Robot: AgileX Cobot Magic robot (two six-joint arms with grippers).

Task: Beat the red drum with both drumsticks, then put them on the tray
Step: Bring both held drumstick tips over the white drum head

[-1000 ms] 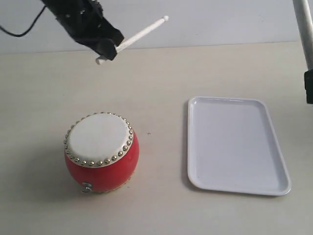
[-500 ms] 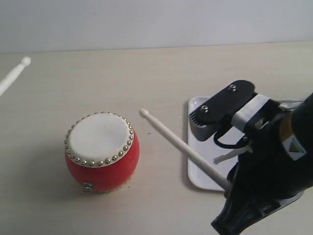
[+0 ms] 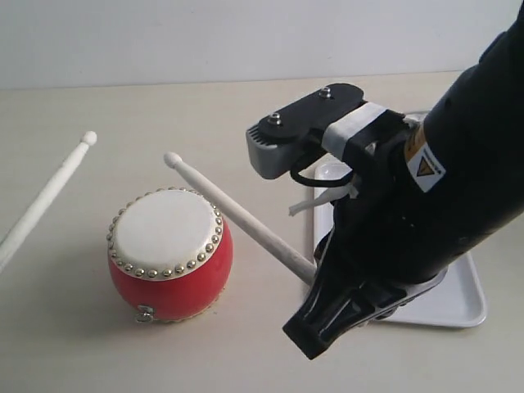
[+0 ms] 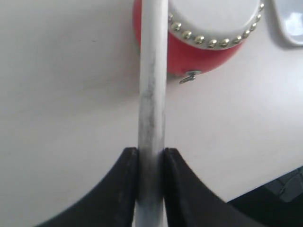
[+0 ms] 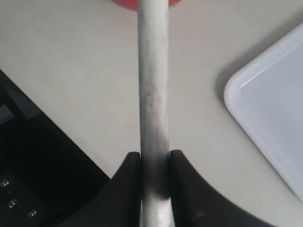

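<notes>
The red drum (image 3: 169, 255) stands upright on the table, cream skin up. My right gripper (image 3: 322, 274) is shut on one drumstick (image 3: 237, 214), which slants across the drum's far right rim, tip beyond it. Whether stick and drum touch I cannot tell. The other drumstick (image 3: 47, 196) comes in from the left edge, its tip short of the drum. In the left wrist view my left gripper (image 4: 151, 158) is shut on that drumstick (image 4: 153, 71), with the drum (image 4: 208, 45) past it. The right wrist view shows the gripper (image 5: 155, 163) clamping its stick (image 5: 152, 80). The white tray (image 3: 463, 291) is mostly hidden by my right arm.
My bulky black right arm (image 3: 409, 221) fills the right half of the exterior view above the tray. A tray corner (image 5: 272, 109) shows in the right wrist view, and dark robot parts (image 5: 33, 161) lie on its other side. The left arm is outside the exterior view.
My right arm has swung left, carrying its stick tip past the drum's far rim. The left stick has come further in from the left edge towards the drum.
</notes>
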